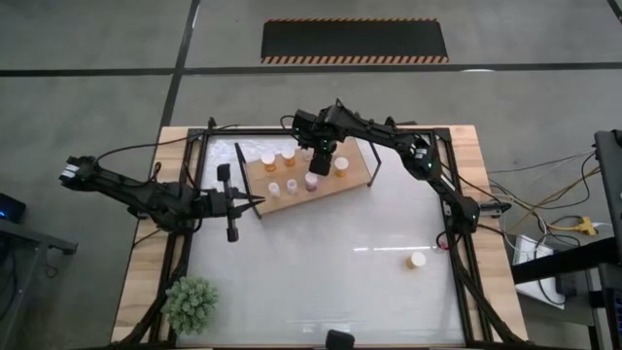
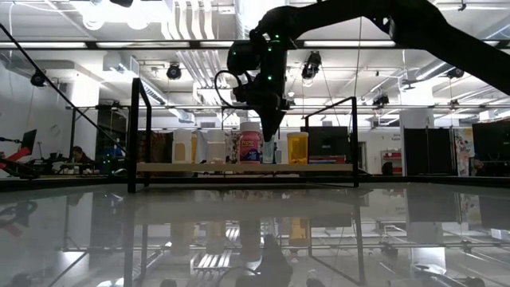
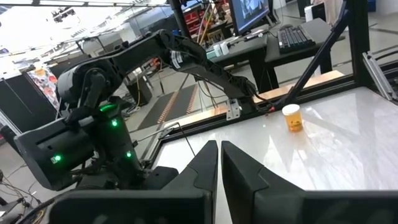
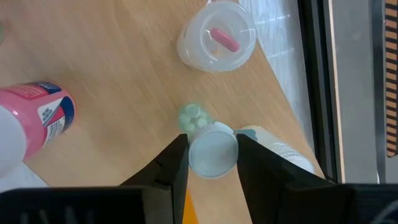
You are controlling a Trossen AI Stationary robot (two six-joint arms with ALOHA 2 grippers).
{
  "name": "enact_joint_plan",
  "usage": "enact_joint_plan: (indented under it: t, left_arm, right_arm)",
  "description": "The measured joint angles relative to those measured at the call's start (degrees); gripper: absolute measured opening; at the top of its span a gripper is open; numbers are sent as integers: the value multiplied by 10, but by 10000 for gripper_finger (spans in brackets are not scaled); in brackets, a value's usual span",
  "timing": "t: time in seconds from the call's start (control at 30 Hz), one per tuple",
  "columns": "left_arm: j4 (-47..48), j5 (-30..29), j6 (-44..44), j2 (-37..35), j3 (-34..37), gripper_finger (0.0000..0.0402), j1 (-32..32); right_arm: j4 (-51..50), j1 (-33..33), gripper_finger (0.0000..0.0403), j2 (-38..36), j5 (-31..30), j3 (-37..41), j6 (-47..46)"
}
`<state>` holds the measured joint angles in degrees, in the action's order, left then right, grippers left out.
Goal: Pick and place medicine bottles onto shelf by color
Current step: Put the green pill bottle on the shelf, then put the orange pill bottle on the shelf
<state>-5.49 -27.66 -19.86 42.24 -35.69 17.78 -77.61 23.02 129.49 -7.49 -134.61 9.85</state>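
The shelf [image 1: 355, 185] is a wooden board at the table's far middle. Several medicine bottles stand on it: orange ones [image 1: 289, 154], whitish ones [image 1: 274, 189] and a pink-labelled one [image 4: 43, 112]. One more orange bottle [image 1: 418, 260] stands alone on the table at the right. My right gripper [image 4: 211, 146] points steeply down over the shelf, part open around a clear bottle holding green pills [image 4: 193, 117]. My left gripper [image 3: 220, 168] is shut and level, off the shelf's left end [image 1: 258, 202], touching nothing. My right gripper has the clear bottle's white cap [image 4: 212, 163] between its two fingers, one on each side. The fingers come from above, slanting steeply down. The bottle stands upright below them over the shelf board; whether its bottom rests on the board cannot be told.
A clear bottle with a pink capsule [image 4: 216, 36] stands close beyond the one with green pills, and another whitish bottle [image 4: 273, 149] sits right beside a finger. Black wire frames [image 1: 374, 165] close the shelf's ends. A small green plant [image 1: 190, 301] sits at the near left corner.
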Motion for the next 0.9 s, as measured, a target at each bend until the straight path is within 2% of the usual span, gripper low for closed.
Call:
enact_joint_plan:
  t: [0.23,0.6,0.9]
  left_arm:
    - [-1,0,0,0,0,4,0]
    - [-1,0,0,0,0,4,0]
    - [-1,0,0,5,0,4,0]
  right_arm:
    - [0,-1,113,0,2,0,-4]
    - [-1,-1,191,0,4,0,-24]
    - [-33,-10,209,-44,9,-3,-93]
